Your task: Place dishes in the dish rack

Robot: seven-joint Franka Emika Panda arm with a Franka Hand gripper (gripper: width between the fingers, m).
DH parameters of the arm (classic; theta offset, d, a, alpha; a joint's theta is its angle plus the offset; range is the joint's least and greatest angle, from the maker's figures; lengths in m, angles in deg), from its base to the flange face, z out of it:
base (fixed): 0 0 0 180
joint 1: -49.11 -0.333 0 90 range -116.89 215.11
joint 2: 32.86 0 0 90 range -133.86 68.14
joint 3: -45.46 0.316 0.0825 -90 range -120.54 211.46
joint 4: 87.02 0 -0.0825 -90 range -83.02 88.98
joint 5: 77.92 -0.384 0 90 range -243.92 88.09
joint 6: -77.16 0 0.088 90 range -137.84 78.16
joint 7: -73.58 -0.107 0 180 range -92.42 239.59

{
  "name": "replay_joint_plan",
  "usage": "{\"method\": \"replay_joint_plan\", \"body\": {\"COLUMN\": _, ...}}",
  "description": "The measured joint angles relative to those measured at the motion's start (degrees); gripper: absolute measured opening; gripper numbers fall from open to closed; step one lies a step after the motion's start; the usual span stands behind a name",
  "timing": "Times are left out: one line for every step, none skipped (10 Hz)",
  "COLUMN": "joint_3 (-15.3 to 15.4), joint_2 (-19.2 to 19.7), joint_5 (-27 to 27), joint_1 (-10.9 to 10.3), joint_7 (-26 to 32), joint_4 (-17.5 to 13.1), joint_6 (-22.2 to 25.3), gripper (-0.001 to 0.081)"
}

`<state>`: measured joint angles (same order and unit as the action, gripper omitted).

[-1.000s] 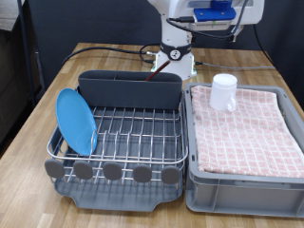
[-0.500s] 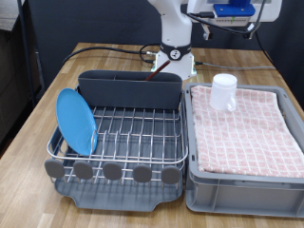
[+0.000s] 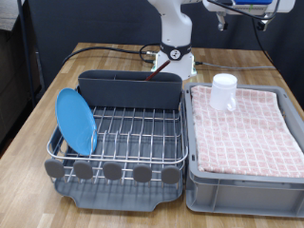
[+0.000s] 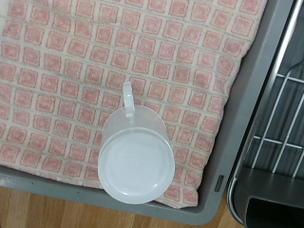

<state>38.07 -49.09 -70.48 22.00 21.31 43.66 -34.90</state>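
Since 1 s ago the arm has been raised; only part of the gripper [image 3: 221, 21] is seen at the exterior view's top, jaws are open. 1 plate [image 3: 75, 121] is stood in the rack [image 3: 123, 133]. 1 mug [image 3: 223, 92] sits on the cloth [image 3: 247, 128] in the bin [image 3: 242, 185]; mug handle seen in both views.

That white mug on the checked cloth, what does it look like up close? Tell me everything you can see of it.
The mug is plain white and cylindrical, seemingly plastic, with one loop handle. It stands on the pink-checked cloth in the grey bin, in the corner near the rack. The wrist view looks straight down on its round, flat white top, so it may be upside down, though that is uncertain. Only the cloth touches it; no fingers are near it.
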Motion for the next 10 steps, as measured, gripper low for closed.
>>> {"method": "replay_joint_plan", "body": {"joint_3": -0.1, "joint_2": 0.1, "joint_5": -0.2, "joint_1": 0.0, "joint_7": 0.0, "joint_4": 0.0, "joint_6": 0.0, "gripper": 0.0802}}
{"method": "replay_joint_plan", "body": {"joint_3": -0.1, "joint_2": 0.6, "joint_5": -0.5, "joint_1": 0.0, "joint_7": 0.3, "joint_4": -0.1, "joint_6": 1.0, "gripper": 0.0802}}
{"method": "replay_joint_plan", "body": {"joint_3": -0.1, "joint_2": 2.0, "joint_5": -1.3, "joint_1": 0.0, "joint_7": 1.2, "joint_4": -0.5, "joint_6": 1.8, "gripper": 0.0802}}
{"method": "replay_joint_plan", "body": {"joint_3": 0.0, "joint_2": 4.4, "joint_5": -1.8, "joint_1": 0.0, "joint_7": 1.9, "joint_4": -1.2, "joint_6": 1.9, "gripper": 0.0802}}
{"method": "replay_joint_plan", "body": {"joint_3": 0.4, "joint_2": 7.1, "joint_5": -2.1, "joint_1": -0.1, "joint_7": 2.2, "joint_4": -2.1, "joint_6": 1.8, "gripper": 0.0802}}
{"method": "replay_joint_plan", "body": {"joint_3": 0.9, "joint_2": 9.6, "joint_5": -2.2, "joint_1": -0.1, "joint_7": 2.2, "joint_4": -3.1, "joint_6": 1.5, "gripper": 0.0802}}
{"method": "replay_joint_plan", "body": {"joint_3": 1.4, "joint_2": 11.9, "joint_5": -2.2, "joint_1": -0.2, "joint_7": 2.2, "joint_4": -4.0, "joint_6": 1.3, "gripper": 0.0802}}
{"method": "replay_joint_plan", "body": {"joint_3": 1.9, "joint_2": 13.9, "joint_5": -2.2, "joint_1": -0.2, "joint_7": 2.2, "joint_4": -4.6, "joint_6": 0.6, "gripper": 0.0802}}
{"method": "replay_joint_plan", "body": {"joint_3": 2.3, "joint_2": 15.5, "joint_5": -2.4, "joint_1": -0.2, "joint_7": 2.2, "joint_4": -4.8, "joint_6": -0.2, "gripper": 0.0802}}
{"method": "replay_joint_plan", "body": {"joint_3": 2.5, "joint_2": 16.9, "joint_5": -2.8, "joint_1": -0.2, "joint_7": 2.2, "joint_4": -4.9, "joint_6": -1.0, "gripper": 0.0802}}
